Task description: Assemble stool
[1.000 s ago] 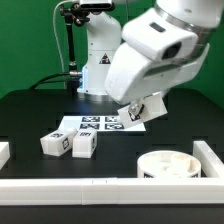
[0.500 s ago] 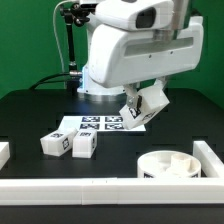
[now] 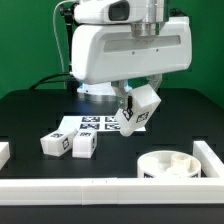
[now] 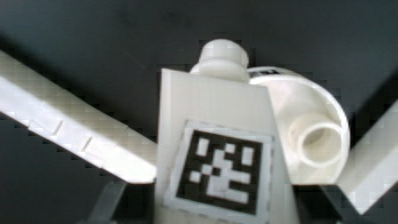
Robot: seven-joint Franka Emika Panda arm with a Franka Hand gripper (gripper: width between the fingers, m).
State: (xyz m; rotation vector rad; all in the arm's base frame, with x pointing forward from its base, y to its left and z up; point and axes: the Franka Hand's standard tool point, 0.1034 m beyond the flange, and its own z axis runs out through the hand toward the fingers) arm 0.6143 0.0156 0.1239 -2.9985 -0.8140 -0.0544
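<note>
One tagged leg [image 3: 137, 115] hangs pinched in the claw [image 3: 134, 98] above the black table [image 3: 30, 115], green wall [image 3: 20, 45] behind.

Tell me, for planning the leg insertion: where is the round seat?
The low round white plastic seat sits at the exterior view's lower right, beside the white border rail, below-right of the chunky white tagged leg that the tool holds.

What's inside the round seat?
Inside the seat, the exterior view shows raised inner walls; the wrist view shows one round socket. The held leg covers the rest there.
</note>
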